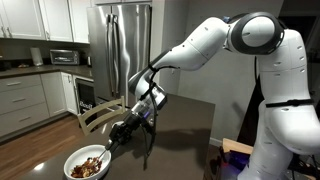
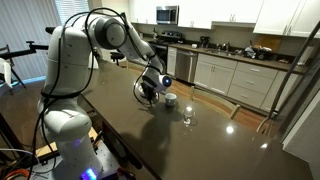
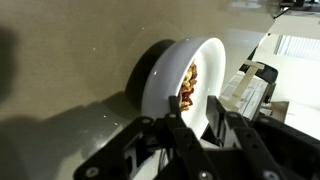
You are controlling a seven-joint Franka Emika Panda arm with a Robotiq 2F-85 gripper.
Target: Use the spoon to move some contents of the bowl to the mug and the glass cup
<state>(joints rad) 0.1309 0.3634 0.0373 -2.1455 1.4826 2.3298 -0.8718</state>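
fingers (image 3: 183, 135) just above the bowl (image 3: 160, 85) of contents (image 3: 188, 85), near a desk (image 1: 185, 140) edge. they are partly open; whether they are gripping anything cannot be told.

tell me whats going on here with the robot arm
A robot arm is bent down over a dark table, its pincer right beside a white bowl of brown chunky bits. In the wrist view a pale slim piece, probably the spoon, sits between the jaws; whether it is gripped is unclear. A white mug and a glass stand close by on the table.
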